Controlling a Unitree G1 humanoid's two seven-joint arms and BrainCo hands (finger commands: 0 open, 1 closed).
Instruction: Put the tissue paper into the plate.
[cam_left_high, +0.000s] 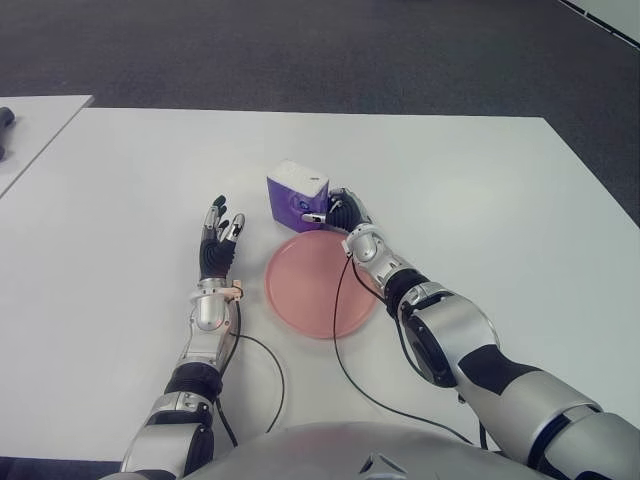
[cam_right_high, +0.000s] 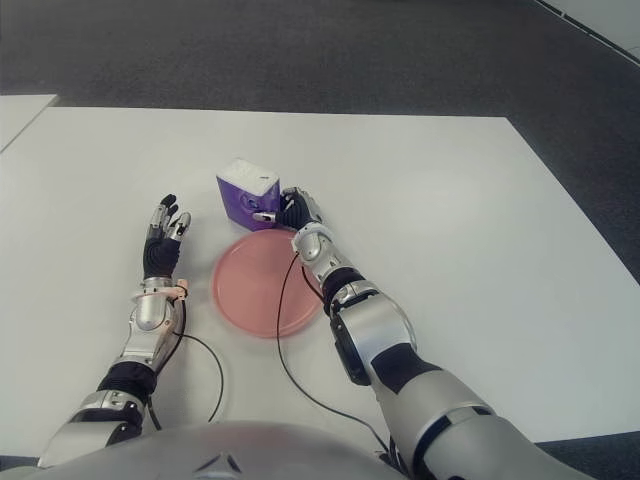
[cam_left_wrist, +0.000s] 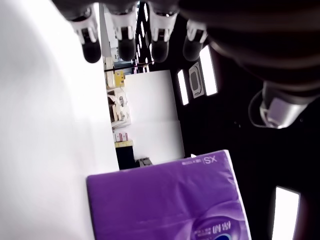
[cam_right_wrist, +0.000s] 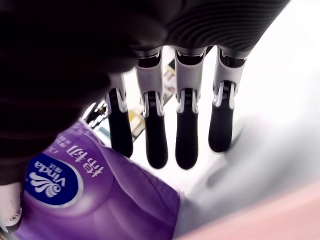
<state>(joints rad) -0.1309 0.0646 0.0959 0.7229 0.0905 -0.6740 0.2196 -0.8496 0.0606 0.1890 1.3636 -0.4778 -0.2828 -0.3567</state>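
While the tissue pack (cam_left_high: 297, 196) stands just beyond the plate (cam_left_high: 322, 283), the right hand (cam_left_high: 343, 211) reaches its side, fingers partly curled and closing; the left hand (cam_left_high: 218, 243) is spread. Light, soft, slippery wrap: probably best squeezed across opposite sides.

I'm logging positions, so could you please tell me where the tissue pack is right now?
The purple tissue pack stands on the white table just beyond the pink plate, with the right hand against its right side.

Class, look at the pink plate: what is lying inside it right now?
Nothing lies in the pink plate. A black cable crosses its rim. The tissue pack stands behind it on the table, the right hand beside it.
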